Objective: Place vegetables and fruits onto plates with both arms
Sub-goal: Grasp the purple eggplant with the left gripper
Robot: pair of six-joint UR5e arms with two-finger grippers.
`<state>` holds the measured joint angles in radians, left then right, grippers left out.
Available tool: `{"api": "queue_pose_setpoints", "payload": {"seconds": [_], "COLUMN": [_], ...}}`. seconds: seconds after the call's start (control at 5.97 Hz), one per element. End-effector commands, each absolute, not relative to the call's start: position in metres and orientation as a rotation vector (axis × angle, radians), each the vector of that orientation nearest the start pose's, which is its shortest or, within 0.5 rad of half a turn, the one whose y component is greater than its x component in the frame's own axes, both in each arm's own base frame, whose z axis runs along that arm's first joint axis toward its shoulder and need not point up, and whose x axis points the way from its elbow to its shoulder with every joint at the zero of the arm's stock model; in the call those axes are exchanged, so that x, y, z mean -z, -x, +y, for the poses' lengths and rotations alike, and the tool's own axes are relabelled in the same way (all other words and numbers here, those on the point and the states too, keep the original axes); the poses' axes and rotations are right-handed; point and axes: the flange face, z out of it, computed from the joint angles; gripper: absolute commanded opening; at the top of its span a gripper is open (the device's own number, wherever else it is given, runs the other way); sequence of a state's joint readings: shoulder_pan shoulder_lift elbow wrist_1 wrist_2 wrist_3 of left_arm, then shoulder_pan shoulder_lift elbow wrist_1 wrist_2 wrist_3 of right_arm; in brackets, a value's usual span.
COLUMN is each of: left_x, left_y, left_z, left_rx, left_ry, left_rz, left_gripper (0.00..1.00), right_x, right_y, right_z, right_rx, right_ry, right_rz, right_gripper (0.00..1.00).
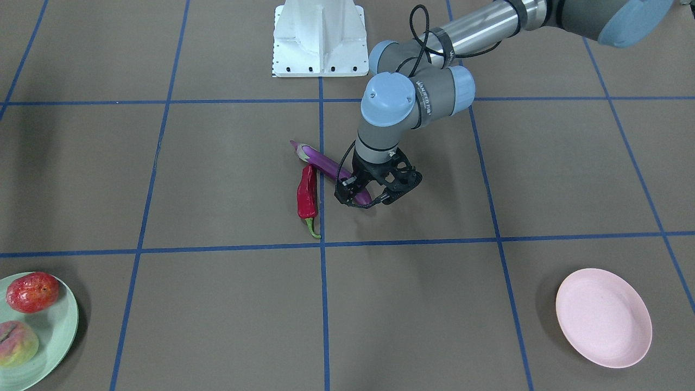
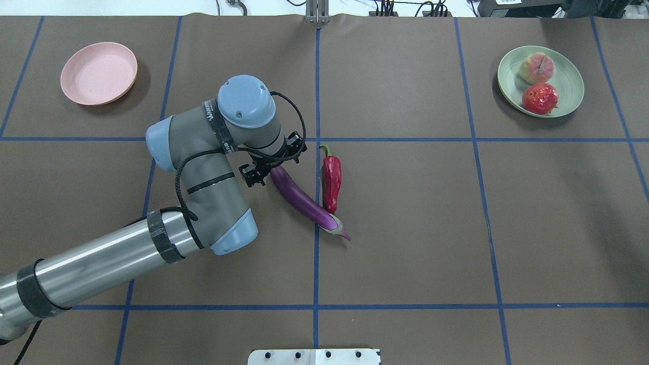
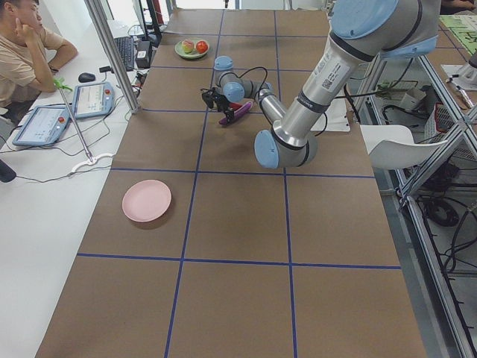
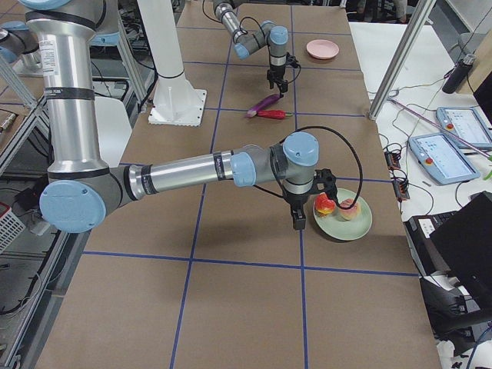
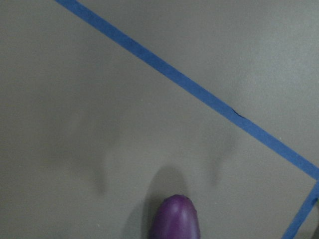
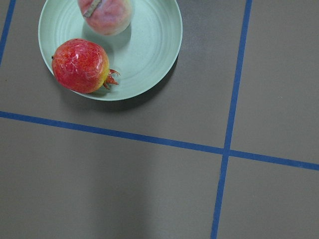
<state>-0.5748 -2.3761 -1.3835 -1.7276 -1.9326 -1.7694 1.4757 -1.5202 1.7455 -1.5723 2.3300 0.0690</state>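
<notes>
The purple eggplant [image 1: 326,163] lies on the table, touching the red chili pepper [image 1: 307,195] beside it. My left gripper [image 1: 362,199] is down over the eggplant's blunt end, its jaws open on either side of it. The left wrist view shows only that end [image 5: 175,219]. The peach [image 2: 537,67] and the red-orange fruit [image 2: 540,98] sit on the mint green plate [image 2: 570,86]. The pink plate [image 2: 99,73] is empty. My right gripper [image 4: 297,223] shows only in the exterior right view, beside the green plate [image 4: 346,227]; it is open.
The white base block [image 1: 319,38] stands at the robot's edge of the table. Blue tape lines divide the brown table cover into squares. An operator [image 3: 30,52] sits at a side desk with tablets.
</notes>
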Motion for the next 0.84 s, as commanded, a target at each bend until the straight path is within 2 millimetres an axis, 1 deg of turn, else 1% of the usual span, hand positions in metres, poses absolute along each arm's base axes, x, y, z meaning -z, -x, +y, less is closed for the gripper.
{"api": "queue_pose_setpoints", "payload": {"seconds": [0.0,0.17,0.34,0.5,0.67], "left_x": [-0.229,-0.235,-0.232,-0.225,-0.195], "left_y": [-0.615,-0.614,-0.607,-0.589,-0.543], "left_z": [-0.48,-0.48,-0.484,-0.495,-0.505], "left_rx": [0.59,0.576,0.583,0.531,0.411], "left_ry": [0.155,0.15,0.144,0.113,0.037], "left_rz": [0.788,0.759,0.752,0.718,0.719], "left_gripper": [0.51,0.01,0.0,0.0,0.0], "right_x": [-0.547,-0.548,-0.548,-0.547,-0.547], "right_y": [-0.015,-0.014,-0.014,-0.014,-0.014], "right_z": [-0.521,-0.522,-0.522,-0.522,-0.522], "right_rx": [0.105,0.105,0.104,0.105,0.103], "right_ry": [-0.149,-0.147,-0.147,-0.148,-0.148], "right_rz": [-0.772,-0.772,-0.772,-0.772,-0.772], "right_gripper": [1.0,1.0,1.0,1.0,1.0]}}
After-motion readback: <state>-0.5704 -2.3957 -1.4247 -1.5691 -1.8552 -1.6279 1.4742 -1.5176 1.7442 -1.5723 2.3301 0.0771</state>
